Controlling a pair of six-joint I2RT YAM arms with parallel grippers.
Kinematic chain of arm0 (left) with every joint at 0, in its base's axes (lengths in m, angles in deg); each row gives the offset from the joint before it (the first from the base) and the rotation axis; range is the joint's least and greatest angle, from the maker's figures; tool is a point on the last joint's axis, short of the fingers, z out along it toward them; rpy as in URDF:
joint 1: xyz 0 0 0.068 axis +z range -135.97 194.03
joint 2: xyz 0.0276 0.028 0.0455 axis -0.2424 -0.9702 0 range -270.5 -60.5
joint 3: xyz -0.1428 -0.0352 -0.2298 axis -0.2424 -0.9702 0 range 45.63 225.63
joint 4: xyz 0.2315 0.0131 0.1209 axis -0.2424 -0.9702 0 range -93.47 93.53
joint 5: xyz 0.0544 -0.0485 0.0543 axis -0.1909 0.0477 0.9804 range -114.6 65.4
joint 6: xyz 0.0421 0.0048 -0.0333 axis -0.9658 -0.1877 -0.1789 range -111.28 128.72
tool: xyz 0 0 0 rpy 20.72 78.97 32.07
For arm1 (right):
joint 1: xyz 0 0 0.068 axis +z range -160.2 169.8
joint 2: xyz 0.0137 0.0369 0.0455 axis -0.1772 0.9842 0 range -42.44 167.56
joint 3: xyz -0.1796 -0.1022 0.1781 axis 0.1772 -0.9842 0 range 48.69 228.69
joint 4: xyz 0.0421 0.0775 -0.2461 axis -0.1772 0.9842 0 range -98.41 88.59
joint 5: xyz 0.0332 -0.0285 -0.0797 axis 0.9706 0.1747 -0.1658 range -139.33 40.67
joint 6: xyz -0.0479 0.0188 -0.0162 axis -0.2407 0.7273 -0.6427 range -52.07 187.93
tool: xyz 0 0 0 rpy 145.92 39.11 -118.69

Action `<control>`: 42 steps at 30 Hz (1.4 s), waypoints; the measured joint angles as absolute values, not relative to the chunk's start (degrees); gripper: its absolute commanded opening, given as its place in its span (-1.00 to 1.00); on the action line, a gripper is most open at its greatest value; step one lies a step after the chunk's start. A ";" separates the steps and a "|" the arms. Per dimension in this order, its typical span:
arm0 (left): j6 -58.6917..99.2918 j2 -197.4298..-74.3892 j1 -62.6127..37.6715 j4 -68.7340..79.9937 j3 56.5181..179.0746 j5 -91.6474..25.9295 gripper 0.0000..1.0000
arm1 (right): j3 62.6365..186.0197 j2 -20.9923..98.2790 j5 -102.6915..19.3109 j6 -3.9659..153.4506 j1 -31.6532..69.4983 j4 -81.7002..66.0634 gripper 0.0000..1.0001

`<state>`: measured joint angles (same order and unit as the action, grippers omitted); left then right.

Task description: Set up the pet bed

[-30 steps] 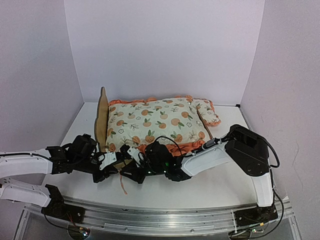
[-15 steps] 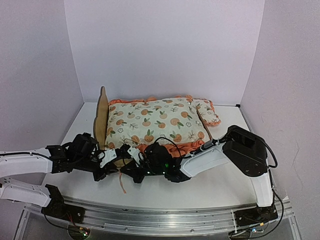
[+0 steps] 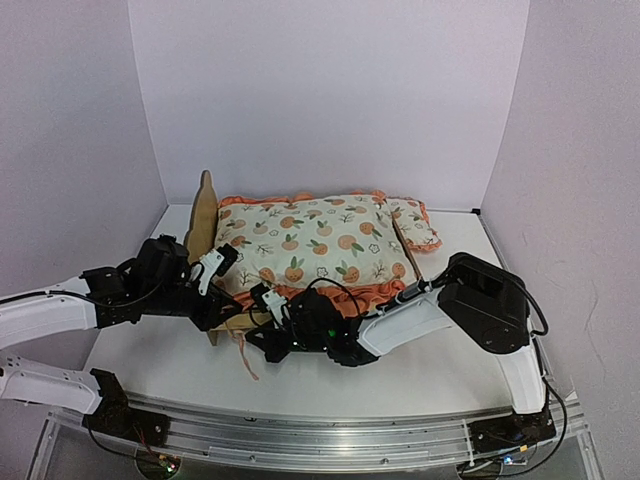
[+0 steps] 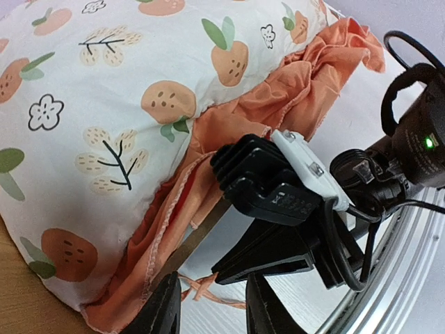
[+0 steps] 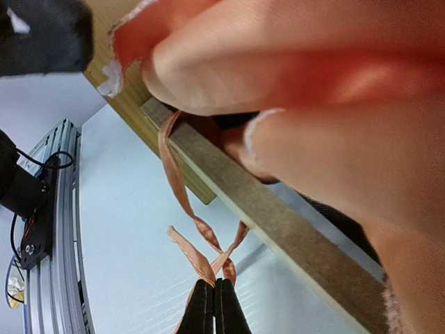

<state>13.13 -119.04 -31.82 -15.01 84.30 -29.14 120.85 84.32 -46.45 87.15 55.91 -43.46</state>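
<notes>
Mid-worktop (image 3: pixel 440 360), toward the back edge: one pet bed (image 3: pixel 203 222), long axis left to right, headboard pointing left. Loaded with one cushion (image 3: pixel 310 240); one pillow (image 3: pixel 415 222) at right end. Left gripper (image 4: pixel 208 312) fingers apart, empty. Right gripper (image 5: pixel 213 306) pinched together on orange tie (image 5: pixel 189 250).

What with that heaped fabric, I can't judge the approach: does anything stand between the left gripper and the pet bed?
Yes. The orange ruffle of the cushion drapes over the near rail of the pet bed ahead of the open left gripper; the right gripper, shut on an orange tie, crowds that spot.
</notes>
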 measured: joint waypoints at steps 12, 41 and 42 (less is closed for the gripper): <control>30.22 -119.78 -31.81 -16.90 81.59 -23.51 -0.26 | 129.90 89.43 -48.28 90.38 55.58 -44.34 -1.00; 37.49 -128.46 -21.57 -1.81 72.13 -14.00 -0.20 | 142.19 99.29 -52.75 96.20 54.00 -41.32 -1.00; 37.42 -128.46 -21.51 -1.18 72.11 -13.81 -0.20 | 142.71 99.64 -52.55 96.37 54.00 -41.31 -1.00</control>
<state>37.42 -128.46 -21.51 -1.18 72.11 -13.81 142.71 99.64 -52.55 96.37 54.00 -41.31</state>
